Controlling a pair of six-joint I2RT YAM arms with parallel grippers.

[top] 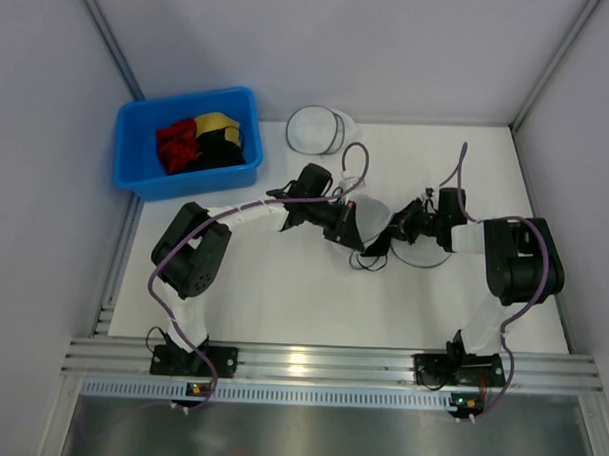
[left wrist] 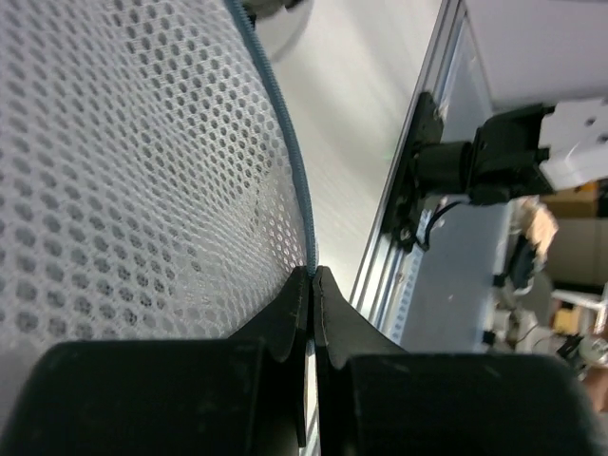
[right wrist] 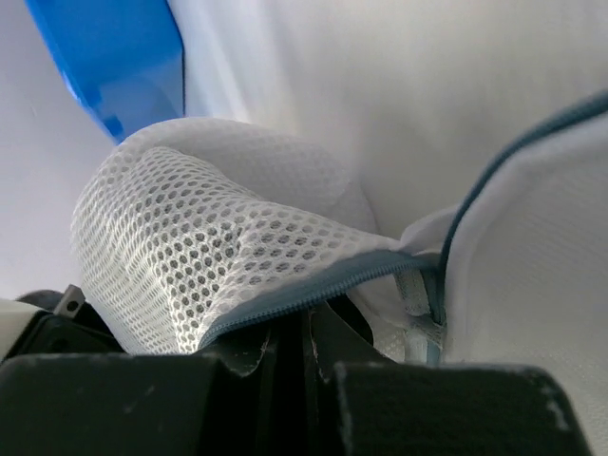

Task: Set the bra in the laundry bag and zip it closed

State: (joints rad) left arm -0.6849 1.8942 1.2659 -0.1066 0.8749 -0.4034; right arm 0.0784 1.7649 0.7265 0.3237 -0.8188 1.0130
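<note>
Can't place the bra: nothing dark shows through the laundry bag [top: 377,219] mesh in either wrist view. Thin dark loops [top: 373,258] just under the bag could be straps or hoop rim, can't tell which. Left gripper [left wrist: 312,275] is pinched tight on the bag's zip edge. Right gripper [right wrist: 304,323] is likewise clamped on the zip tape, on the bag's opposite side. The halves look parted, so zipping likely remains and insertion is unconfirmed.

This looks like a robot lab: two black arms [top: 196,249] bolted to a metal rail [top: 320,366], a white surface [top: 282,302], plain grey walls [top: 391,51].
</note>
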